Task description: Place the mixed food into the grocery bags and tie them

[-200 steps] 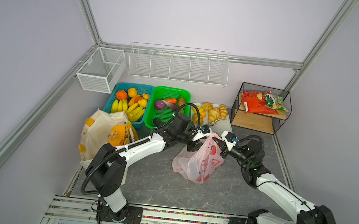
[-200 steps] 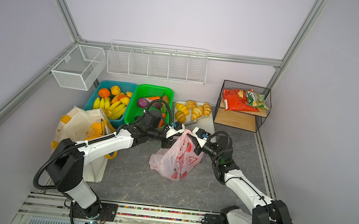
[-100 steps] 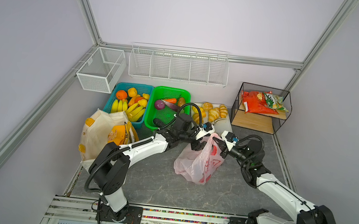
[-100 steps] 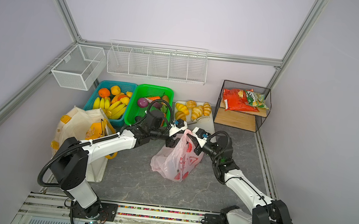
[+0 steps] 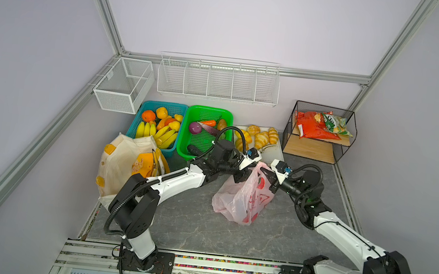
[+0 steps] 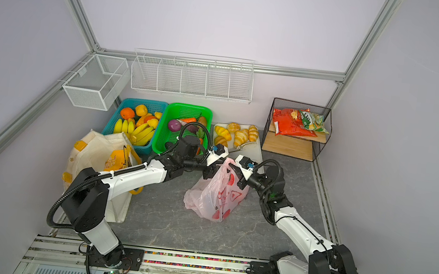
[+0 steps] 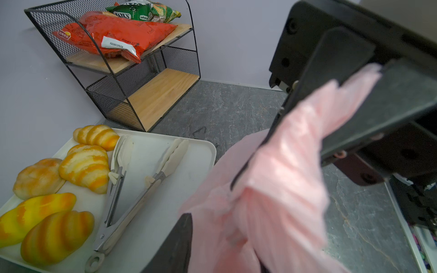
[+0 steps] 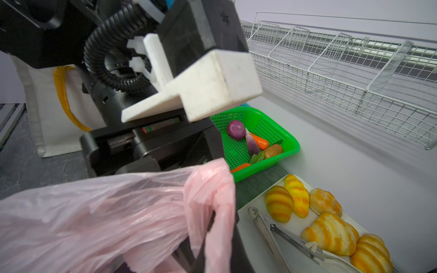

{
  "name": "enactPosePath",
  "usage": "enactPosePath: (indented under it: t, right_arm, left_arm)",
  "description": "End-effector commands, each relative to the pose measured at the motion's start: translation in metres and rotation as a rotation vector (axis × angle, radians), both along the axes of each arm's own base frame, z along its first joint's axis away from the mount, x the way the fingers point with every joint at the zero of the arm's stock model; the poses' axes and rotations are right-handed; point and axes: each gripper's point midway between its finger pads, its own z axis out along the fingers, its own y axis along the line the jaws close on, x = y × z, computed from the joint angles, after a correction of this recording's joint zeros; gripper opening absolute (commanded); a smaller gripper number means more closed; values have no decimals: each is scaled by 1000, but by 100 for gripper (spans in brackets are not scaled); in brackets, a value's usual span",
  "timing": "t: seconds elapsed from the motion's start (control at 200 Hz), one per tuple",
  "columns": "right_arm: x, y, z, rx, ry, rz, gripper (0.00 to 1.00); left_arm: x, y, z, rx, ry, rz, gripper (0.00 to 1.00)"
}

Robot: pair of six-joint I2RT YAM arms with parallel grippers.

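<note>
Near the middle of the grey surface (image 5: pixel 196 226), the pink bag (image 5: pixel 241 203) is standing, with the right end effector (image 5: pixel 265 174) clenching its raised handle (image 5: pixel 259 167). The left end effector (image 5: pixel 237 177) is hovering with its jaws part open around that handle, not gripping it.

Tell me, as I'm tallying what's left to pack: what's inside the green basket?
The green basket holds a purple onion, a carrot, a potato and a green leaf. The left arm covers its near right corner, so whatever lies there is hidden.
</note>
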Motion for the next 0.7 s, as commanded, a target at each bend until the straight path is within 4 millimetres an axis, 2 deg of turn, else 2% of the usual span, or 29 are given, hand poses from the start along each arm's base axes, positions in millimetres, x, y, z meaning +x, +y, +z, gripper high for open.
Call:
enactPosePath:
  t: [0.0, 0.15, 0.275, 0.41, 0.495, 0.695]
  right_arm:
    - [2, 0, 9, 2, -21, 0, 6]
    - [2, 0, 8, 0, -19, 0, 7]
    - [3, 0, 8, 0, -17, 1, 7]
    - [3, 1, 7, 2, -13, 2, 7]
    - [3, 1, 6, 3, -8, 3, 7]
    - [4, 1, 6, 1, -5, -1, 7]
  left_arm:
    - [3, 6, 4, 2, 3, 11, 41]
    - [4, 9, 4, 3, 9, 12, 34]
    - [3, 8, 4, 4, 13, 4, 22]
    - [1, 5, 5, -1, 16, -16, 17]
    - [1, 3, 6, -10, 20, -29, 18]
    - [-6, -1, 2, -8, 24, -80, 35]
